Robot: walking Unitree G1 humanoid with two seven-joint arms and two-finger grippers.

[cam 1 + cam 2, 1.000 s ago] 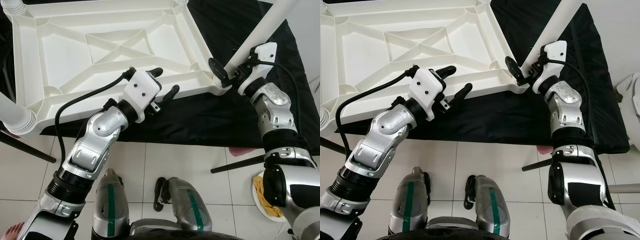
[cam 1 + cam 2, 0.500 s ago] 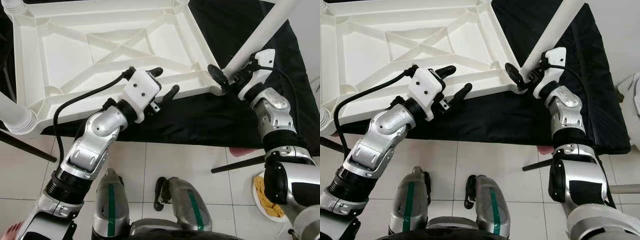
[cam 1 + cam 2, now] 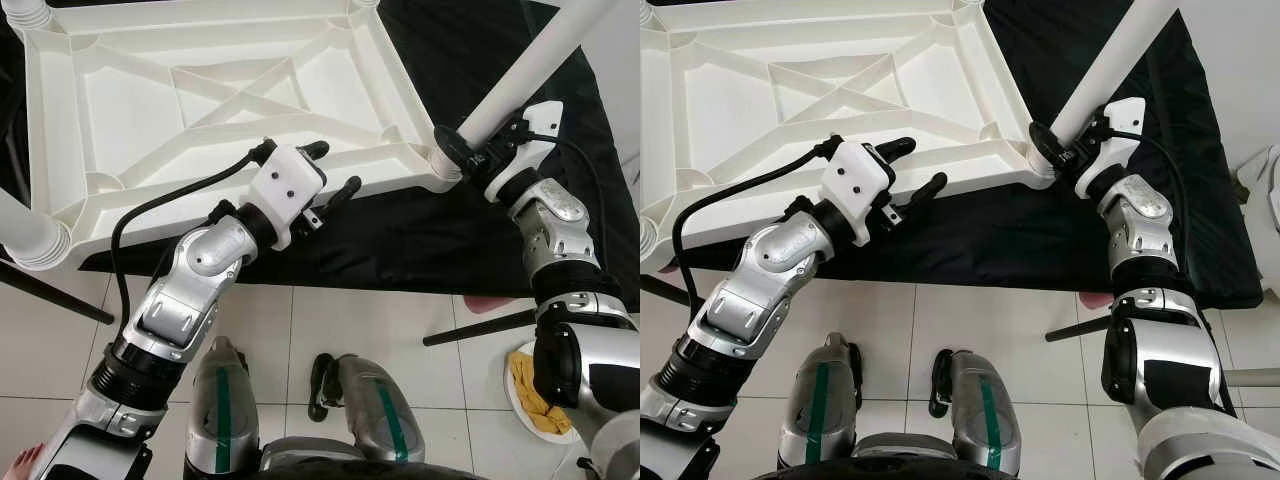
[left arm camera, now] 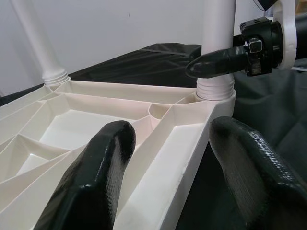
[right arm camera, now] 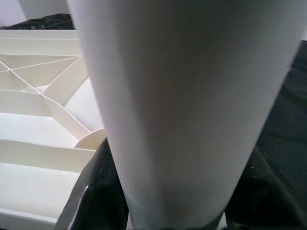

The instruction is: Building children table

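Leg-fitting step: right gripper clamps the leg, its threaded end seated in the tabletop corner socket. Left gripper, open, straddles the rim (steadying). Next, probably twisting the leg tight.

- We can read no text, label, brand, number or sign anywhere in these views.
- The white tabletop by our left gripper bears moulded ribs and no lettering.
- The white leg between the fingers of our right gripper is plain and unmarked.
- The white housings of both wrists carry small holes and screws, with no readable marking.
- The green bands on our legs are plain strips without characters.
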